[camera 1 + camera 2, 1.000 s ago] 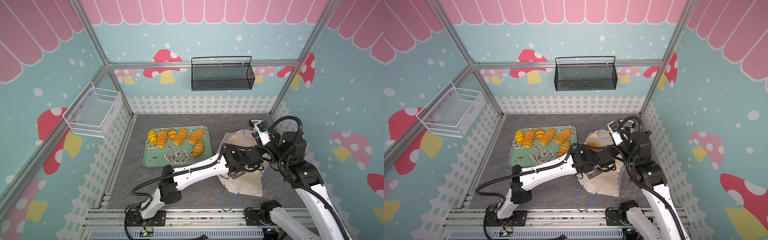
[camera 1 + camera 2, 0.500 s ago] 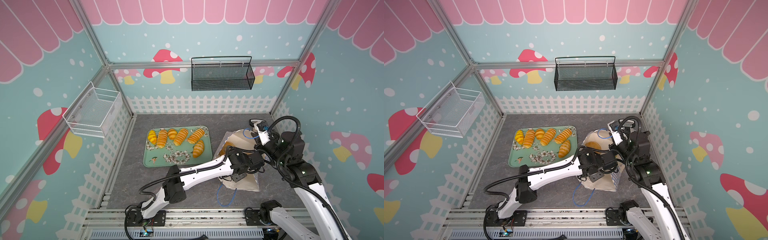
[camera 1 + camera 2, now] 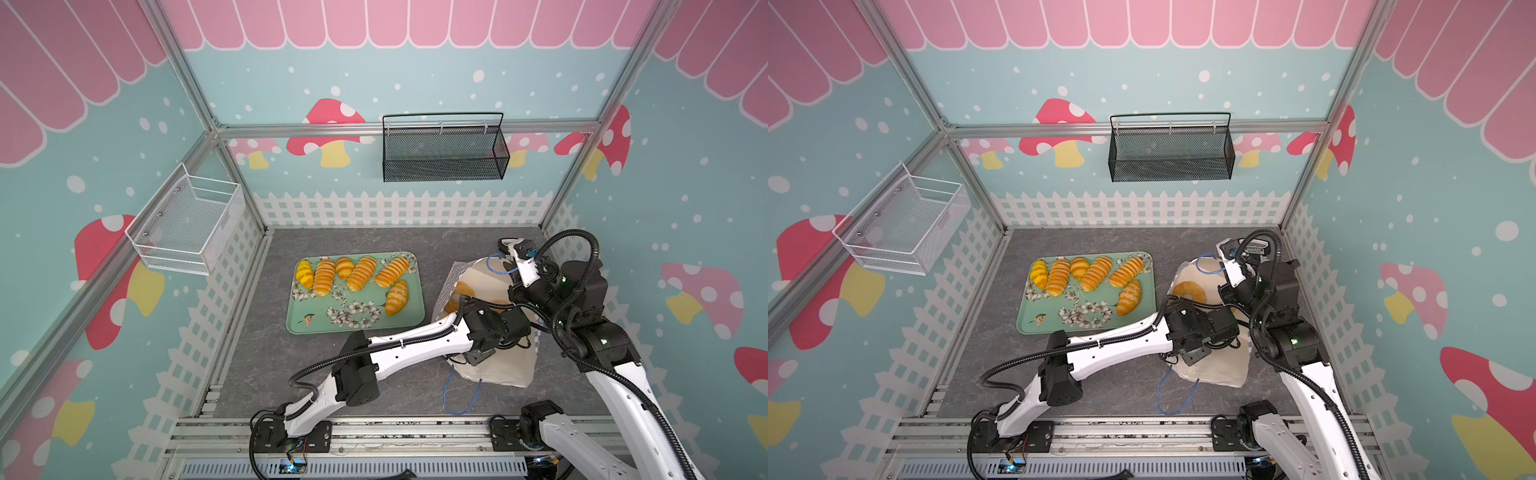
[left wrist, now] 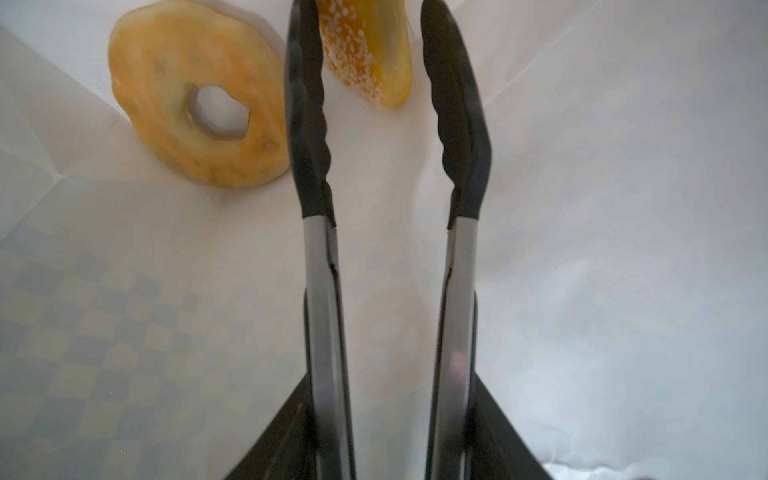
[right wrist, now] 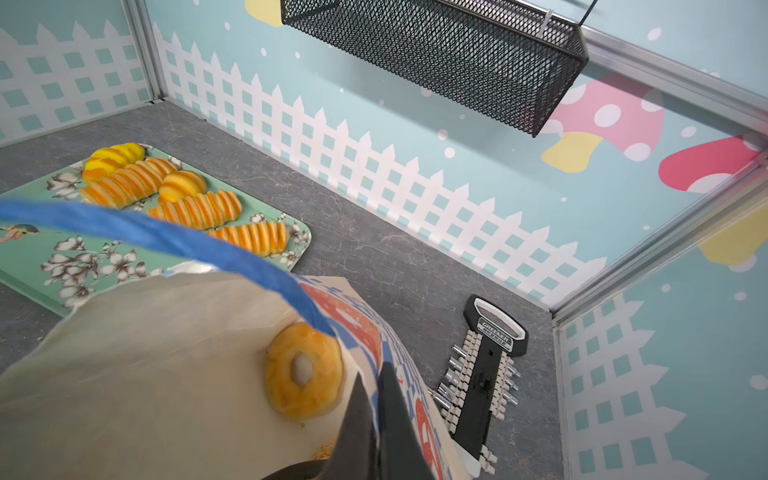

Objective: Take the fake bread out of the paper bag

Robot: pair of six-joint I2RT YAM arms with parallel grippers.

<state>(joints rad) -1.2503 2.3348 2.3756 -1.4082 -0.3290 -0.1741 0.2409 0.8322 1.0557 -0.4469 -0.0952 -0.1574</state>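
Reaching further down than a second ago, the left arm (image 3: 415, 345) has been lowered deeper into the mouth of the paper bag (image 3: 505, 365). The bag is kept at the right of the scene and has itself barely shifted. On the tray (image 3: 409, 318) to the left, six loaves (image 3: 361, 274) are laid out as before, so most of the fake bread is judged to be out already. Inside the bag two pieces are seen: a ring bagel (image 4: 158, 70) and, just beside it, a speckled oval (image 4: 365, 54). By the advance the tongs (image 4: 322, 270) have been brought right up to these. The step in hand is therefore judged to be the pick of the oval, with the bagel left for afterwards.

The left claw (image 4: 392, 415) is clamped around the metal arms of the tongs, and nothing else is touched by it. The tongs are held partly spread, with their black tips set on either side of the oval. Whether the oval is already touched cannot be told. The right claw (image 5: 374, 390) is fully closed on the far rim of the bag, close to a blue cord handle (image 5: 166, 237), so that the mouth is kept lifted and open.
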